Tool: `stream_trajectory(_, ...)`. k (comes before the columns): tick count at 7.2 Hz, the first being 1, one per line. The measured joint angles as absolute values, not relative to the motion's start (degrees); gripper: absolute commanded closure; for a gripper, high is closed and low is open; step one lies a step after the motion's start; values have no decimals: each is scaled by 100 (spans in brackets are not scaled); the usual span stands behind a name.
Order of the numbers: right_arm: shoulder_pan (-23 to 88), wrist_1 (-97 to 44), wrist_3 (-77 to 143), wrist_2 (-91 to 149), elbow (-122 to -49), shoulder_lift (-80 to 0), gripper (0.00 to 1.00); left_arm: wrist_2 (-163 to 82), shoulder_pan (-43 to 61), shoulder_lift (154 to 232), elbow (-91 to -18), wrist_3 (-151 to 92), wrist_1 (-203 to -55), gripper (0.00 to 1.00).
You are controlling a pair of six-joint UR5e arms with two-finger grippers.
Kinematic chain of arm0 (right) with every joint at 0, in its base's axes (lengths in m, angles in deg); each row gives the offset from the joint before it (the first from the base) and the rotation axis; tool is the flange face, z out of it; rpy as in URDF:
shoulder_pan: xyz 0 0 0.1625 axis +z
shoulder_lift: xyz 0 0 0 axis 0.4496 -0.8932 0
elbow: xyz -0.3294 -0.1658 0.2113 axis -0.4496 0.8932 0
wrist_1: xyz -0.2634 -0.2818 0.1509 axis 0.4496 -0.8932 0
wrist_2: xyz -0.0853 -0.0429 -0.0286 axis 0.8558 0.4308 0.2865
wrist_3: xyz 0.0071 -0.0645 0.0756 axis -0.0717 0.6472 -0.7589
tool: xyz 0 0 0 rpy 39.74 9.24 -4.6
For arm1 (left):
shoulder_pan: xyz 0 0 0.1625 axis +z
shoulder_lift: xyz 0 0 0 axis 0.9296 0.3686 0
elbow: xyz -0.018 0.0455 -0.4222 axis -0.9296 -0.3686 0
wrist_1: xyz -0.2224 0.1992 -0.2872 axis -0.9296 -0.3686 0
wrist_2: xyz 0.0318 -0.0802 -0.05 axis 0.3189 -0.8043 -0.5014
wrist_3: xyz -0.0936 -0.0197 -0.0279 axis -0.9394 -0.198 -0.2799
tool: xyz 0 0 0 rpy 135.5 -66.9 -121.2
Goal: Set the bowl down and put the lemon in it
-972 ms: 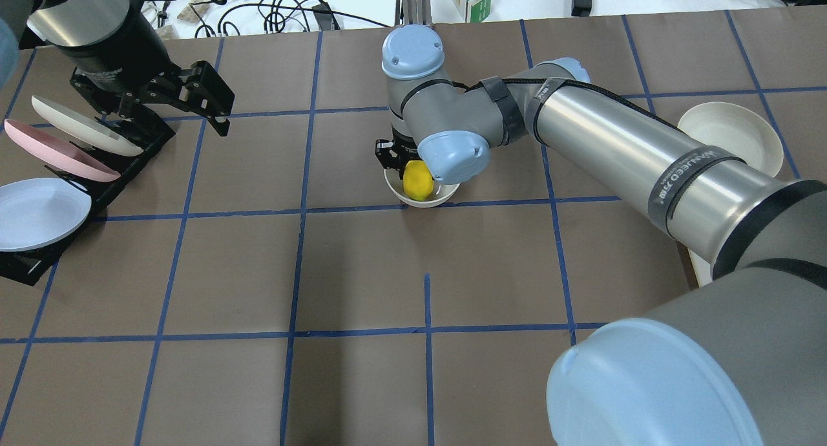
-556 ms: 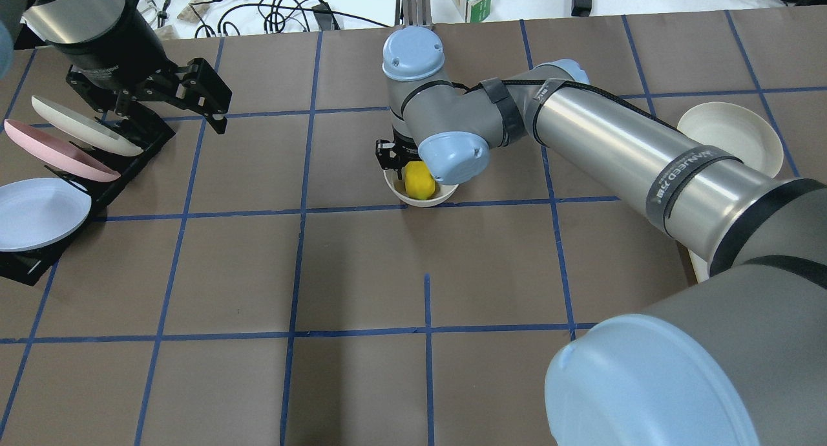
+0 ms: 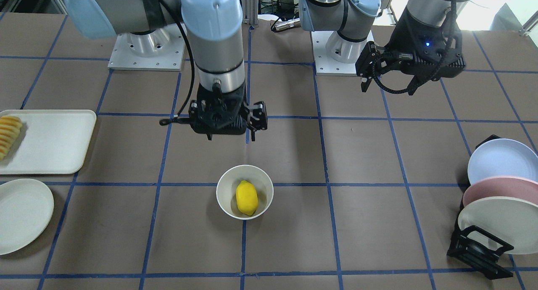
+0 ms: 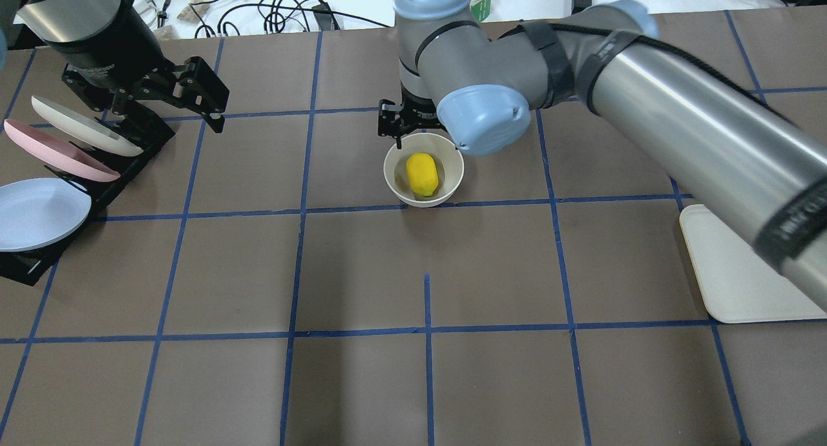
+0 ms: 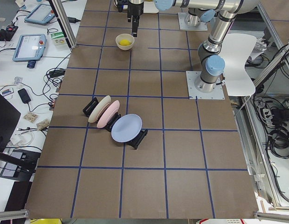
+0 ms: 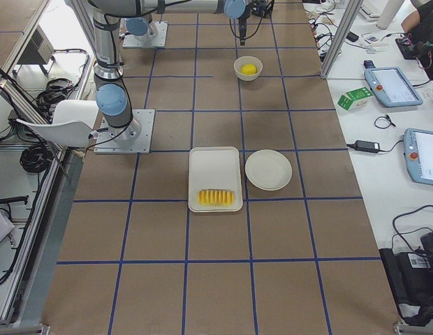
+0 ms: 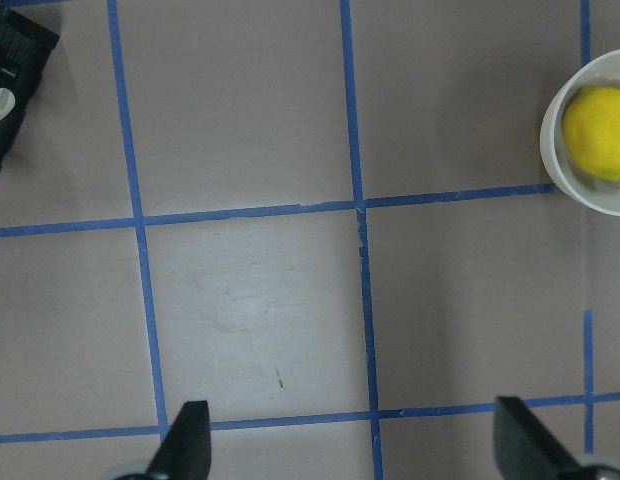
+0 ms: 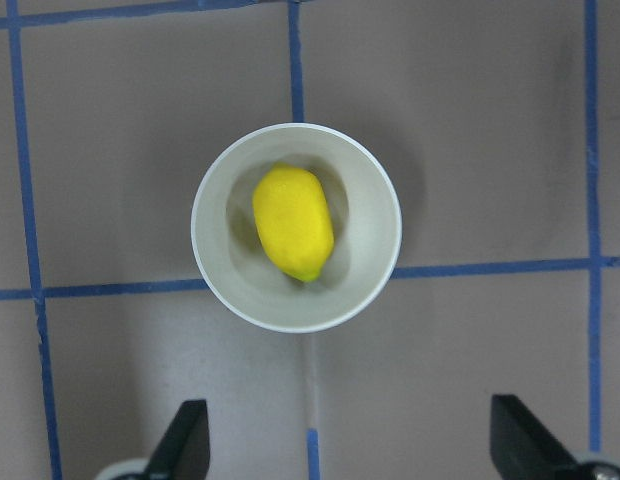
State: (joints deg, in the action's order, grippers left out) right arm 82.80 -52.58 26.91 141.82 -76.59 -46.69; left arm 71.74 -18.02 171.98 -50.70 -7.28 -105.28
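Observation:
The off-white bowl (image 3: pixel 222 185) stands upright near the table's middle, and the yellow lemon (image 3: pixel 246 197) lies inside it. Both also show in the overhead view, bowl (image 4: pixel 391 174) and lemon (image 4: pixel 422 173), and in the right wrist view, bowl (image 8: pixel 215 265) and lemon (image 8: pixel 292 222). My right gripper (image 3: pixel 230 138) is open and empty, raised above the table just on the robot's side of the bowl. My left gripper (image 3: pixel 388 88) is open and empty, hanging high near the plate rack, far from the bowl. The left wrist view catches the bowl (image 7: pixel 558 170) at its right edge.
A black rack (image 3: pixel 479 250) holds blue, pink and cream plates at my left. A white tray (image 3: pixel 50 143) with sliced pale-orange food (image 3: pixel 8 134) and a shallow cream plate (image 3: pixel 21 214) lie at my right. Cables and a green carton sit beyond the far edge.
My right gripper has risen out of the bowl and drawn back from it, leaving the lemon lying in the bowl. The left arm has barely moved.

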Motion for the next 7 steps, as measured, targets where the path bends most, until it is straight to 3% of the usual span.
stream_trajectory(7,6129,-3675,4795,14109,-7601,-5788,0,7077,-1804,17263,-5069,-728,-10495,0)
